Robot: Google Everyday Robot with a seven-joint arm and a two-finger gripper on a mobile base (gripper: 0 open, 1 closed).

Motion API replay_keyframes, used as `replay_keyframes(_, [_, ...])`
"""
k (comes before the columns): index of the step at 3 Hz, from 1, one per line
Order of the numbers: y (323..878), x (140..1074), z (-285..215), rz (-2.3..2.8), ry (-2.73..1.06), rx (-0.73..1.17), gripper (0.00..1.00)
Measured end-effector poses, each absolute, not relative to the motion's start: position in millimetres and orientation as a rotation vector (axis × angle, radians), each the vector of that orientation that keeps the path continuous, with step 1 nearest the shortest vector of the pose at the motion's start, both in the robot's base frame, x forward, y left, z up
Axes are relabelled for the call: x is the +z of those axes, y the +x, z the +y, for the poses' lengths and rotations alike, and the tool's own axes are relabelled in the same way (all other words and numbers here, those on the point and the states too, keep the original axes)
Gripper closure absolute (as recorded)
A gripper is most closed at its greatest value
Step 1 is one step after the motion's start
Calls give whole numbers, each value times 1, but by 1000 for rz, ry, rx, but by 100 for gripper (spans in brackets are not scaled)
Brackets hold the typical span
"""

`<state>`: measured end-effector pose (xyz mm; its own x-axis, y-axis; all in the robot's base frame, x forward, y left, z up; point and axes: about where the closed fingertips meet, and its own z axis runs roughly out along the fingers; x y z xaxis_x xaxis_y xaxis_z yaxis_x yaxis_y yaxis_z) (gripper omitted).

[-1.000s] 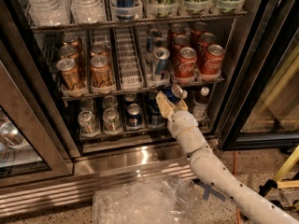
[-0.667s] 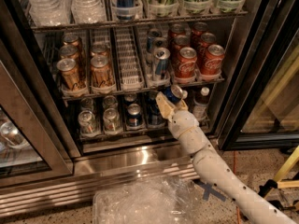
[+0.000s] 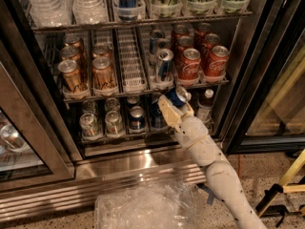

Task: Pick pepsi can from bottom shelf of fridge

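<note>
My gripper (image 3: 174, 104) is at the front of the bottom shelf (image 3: 125, 138) of the fridge (image 3: 119, 168), right of its middle. It is shut on a pepsi can (image 3: 177, 97), dark blue with a silver top, and holds it tilted just in front of the rack. More dark-blue cans (image 3: 137, 119) stand in the lanes to its left, with silver-topped cans (image 3: 89, 124) further left. My pale arm reaches up to it from the lower right.
The rack above holds gold cans (image 3: 72, 75), a slim blue-and-silver can (image 3: 163, 64) and red Coca-Cola cans (image 3: 190, 64). A small bottle (image 3: 205, 105) stands right of the gripper. The glass door (image 3: 19, 147) is open at right. Crinkled clear plastic (image 3: 143, 206) lies on the floor.
</note>
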<state>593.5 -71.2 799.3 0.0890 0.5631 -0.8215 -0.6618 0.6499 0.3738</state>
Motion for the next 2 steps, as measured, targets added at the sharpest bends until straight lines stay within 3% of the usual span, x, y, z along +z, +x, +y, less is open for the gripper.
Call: replay_keyframes(2, [586, 809, -76, 1132, -91, 971, 100])
